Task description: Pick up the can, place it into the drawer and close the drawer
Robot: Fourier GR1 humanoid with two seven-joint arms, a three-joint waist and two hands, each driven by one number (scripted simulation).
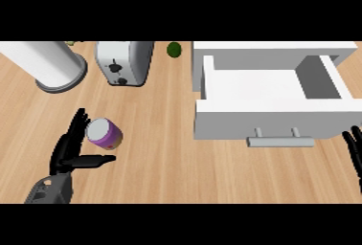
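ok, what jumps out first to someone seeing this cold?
The open white drawer at the right, pulled out with its handle toward the robot. Then the purple can at the left, with the left hand open right beside it, fingers straight along its side. The right hand rests at the right edge.

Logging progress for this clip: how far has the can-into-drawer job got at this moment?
Done: nothing beyond the approach. The drawer already stands open and holds nothing visible. In hand: the left hand is open beside the purple can, which stands on the counter, not yet gripped. The right hand rests at the view's right edge. Left: grasp, lift, place in the drawer, then close it.
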